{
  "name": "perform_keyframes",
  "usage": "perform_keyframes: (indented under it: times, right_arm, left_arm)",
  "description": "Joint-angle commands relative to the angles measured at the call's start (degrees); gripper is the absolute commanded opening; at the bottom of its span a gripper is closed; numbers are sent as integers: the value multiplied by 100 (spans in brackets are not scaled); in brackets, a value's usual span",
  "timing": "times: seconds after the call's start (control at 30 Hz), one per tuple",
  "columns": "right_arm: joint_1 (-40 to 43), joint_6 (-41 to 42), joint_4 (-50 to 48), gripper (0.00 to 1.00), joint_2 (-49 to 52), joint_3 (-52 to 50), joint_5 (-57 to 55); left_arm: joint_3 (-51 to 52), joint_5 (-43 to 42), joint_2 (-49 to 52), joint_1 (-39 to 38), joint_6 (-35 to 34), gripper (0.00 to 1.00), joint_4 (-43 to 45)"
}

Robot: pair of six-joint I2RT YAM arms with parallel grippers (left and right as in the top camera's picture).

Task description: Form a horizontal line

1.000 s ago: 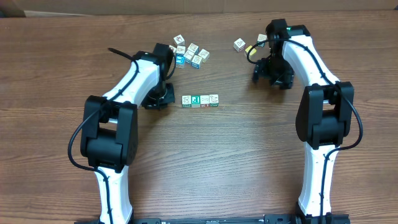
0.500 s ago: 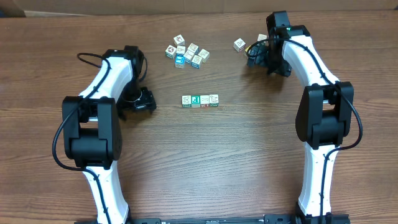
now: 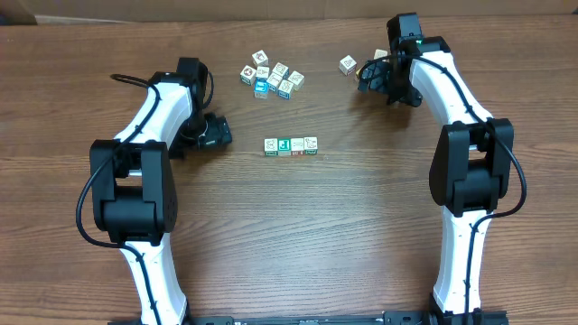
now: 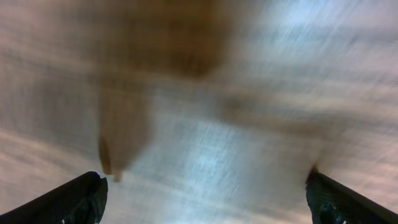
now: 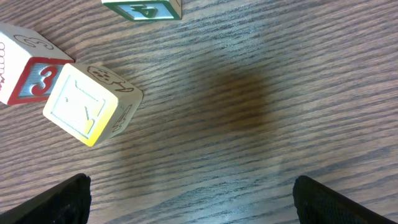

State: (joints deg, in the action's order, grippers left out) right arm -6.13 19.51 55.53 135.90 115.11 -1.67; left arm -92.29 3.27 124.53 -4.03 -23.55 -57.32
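The horizontal line [image 3: 291, 145] is a short row of four white-edged cubes, edge to edge, mid-table in the overhead view. My left gripper [image 3: 217, 135] hovers to its left, apart from it. In the left wrist view the left gripper [image 4: 205, 205] is open, with only blurred wood between its dark fingers [image 4: 78, 199]. My right gripper [image 3: 368, 78] is at the back right, well away from the row. The right wrist view shows the right gripper [image 5: 199, 202] open over bare wood, a yellow-faced cube [image 5: 90, 106] just ahead of its left finger.
A loose clump of cubes [image 3: 271, 77] lies behind the row. Three cubes sit beside the right gripper. In the right wrist view a red "3" cube [image 5: 25, 71] touches the yellow-faced one, and a green-faced cube [image 5: 143, 7] lies further off.
My left gripper has let go, opened and pulled left away from the row. My right gripper has moved back toward the cubes at the far right. The row has not moved.
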Motion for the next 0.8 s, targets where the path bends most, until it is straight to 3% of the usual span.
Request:
perform_keyframes:
  times: [0.0,0.27,0.77]
  right_arm:
    - [-22,20,-20,100,-116,-4,22]
    - [-22,20,-20,100,-116,-4,22]
    - [-22,20,-20,100,-116,-4,22]
  left_arm:
    - [33,-13,72,-2,44,100,256]
    - [33,-11,72,26,44,100,708]
    - [33,-11,-26,101,44,100,704]
